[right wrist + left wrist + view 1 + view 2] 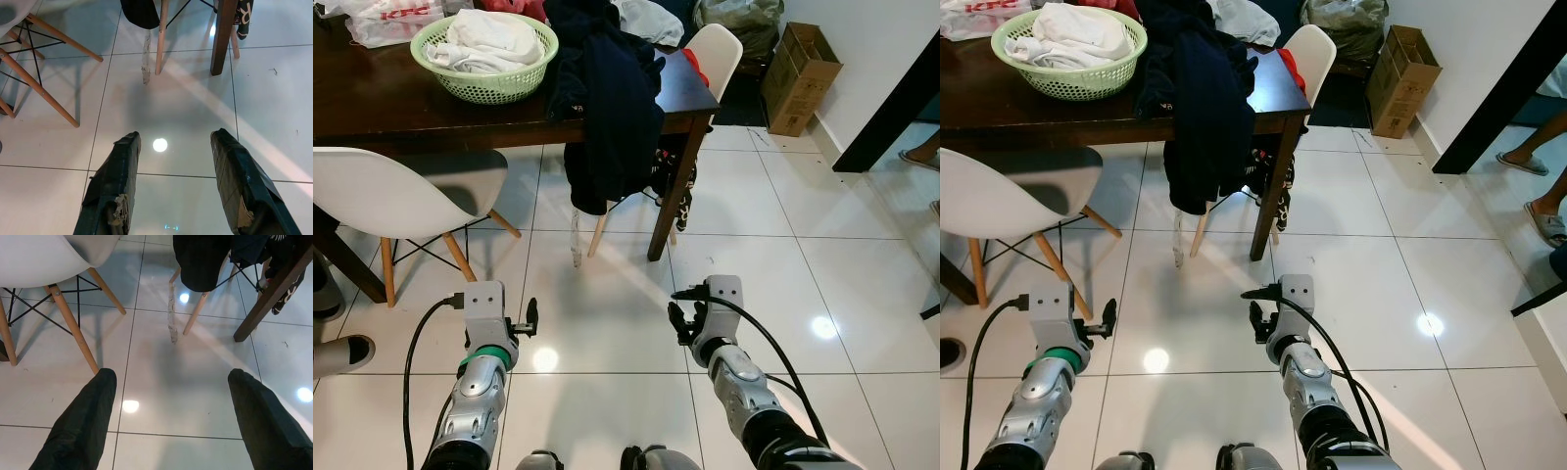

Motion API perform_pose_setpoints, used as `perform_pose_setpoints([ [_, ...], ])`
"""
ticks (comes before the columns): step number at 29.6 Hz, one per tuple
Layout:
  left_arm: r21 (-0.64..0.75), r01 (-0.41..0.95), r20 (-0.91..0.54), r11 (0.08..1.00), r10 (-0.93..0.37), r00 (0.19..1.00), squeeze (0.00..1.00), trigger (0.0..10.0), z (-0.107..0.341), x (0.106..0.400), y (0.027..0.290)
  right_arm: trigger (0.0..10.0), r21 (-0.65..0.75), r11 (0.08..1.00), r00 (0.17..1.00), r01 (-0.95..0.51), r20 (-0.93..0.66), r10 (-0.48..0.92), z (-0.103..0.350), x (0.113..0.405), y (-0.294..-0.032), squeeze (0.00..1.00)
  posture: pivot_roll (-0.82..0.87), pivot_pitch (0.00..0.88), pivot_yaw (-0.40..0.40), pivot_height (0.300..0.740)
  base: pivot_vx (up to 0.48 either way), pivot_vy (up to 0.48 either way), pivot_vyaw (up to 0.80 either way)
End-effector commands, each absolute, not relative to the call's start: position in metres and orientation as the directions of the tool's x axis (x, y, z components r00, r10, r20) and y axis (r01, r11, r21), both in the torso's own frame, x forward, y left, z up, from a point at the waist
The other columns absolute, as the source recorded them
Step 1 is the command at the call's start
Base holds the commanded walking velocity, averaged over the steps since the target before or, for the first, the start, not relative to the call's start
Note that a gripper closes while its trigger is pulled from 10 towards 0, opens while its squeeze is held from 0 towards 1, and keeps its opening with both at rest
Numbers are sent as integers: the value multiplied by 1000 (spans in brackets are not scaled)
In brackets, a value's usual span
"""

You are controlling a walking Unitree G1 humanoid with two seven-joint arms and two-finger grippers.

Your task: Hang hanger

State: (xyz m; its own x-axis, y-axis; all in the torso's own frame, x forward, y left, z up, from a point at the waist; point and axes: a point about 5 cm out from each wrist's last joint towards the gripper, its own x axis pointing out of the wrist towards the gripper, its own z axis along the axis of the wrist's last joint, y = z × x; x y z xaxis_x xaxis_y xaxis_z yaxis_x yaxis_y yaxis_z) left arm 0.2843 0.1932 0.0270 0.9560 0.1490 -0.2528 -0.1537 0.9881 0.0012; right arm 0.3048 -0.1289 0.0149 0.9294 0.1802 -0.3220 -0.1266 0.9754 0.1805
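Closest to me, both arms are held low over the white tiled floor (607,392). My left gripper (171,406) hangs above the tiles with its two black fingers spread wide and nothing between them; my right gripper (173,171) sits beside it in the same pose, fingers well apart and holding nothing. Just beyond the left arm stands a white chair (382,201) on wooden legs. Past that is the dark wooden table (372,103), and another white chair (715,54) is tucked at its far right corner. A dark garment (607,108) hangs off the table's edge down toward the floor, and a pale strip (171,318) lies on the floor below it near a chair leg. I cannot make out a hanger anywhere among these clothes. On the tabletop rests a green basket (489,83) of white laundry. Farther right, a cardboard box (800,78) leans by the wall, and a person's sandalled feet (1538,196) show at the edge.
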Motion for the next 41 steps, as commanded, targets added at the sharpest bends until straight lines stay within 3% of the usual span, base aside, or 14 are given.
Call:
perform_pose_setpoints([
  [1, -1, -148, -260, 989, 142, 955, 0, 10000, 23, 280, 192, 10000, 178, 977, 927, -114, -335, 169, 11, 301, -132, 0, 32, 72, -29, 740, 0, 0, 0],
  [38, -48, -159, -222, 986, 144, 964, 0, 10000, 28, 282, 190, 10000, 230, 965, 942, -126, -278, 189, 19, 306, -131, 0, 26, 71, -35, 740, 0, 0, 0],
  [39, -52, -157, -221, 986, 142, 965, 0, 5647, 28, 282, 190, 8235, 235, 964, 943, -128, -273, 191, 19, 306, -131, 0, 25, 71, -35, 740, 0, 0, 0],
  [40, -57, -154, -219, 986, 139, 966, 0, 3608, 29, 282, 190, 5608, 240, 962, 943, -129, -269, 194, 19, 306, -131, 0, 25, 73, -34, 740, 0, 0, 0],
  [41, -59, -153, -218, 986, 137, 966, 0, 3608, 29, 282, 189, 5608, 242, 961, 944, -130, -266, 195, 19, 306, -131, 0, 25, 73, -34, 740, 0, 0, 0],
])
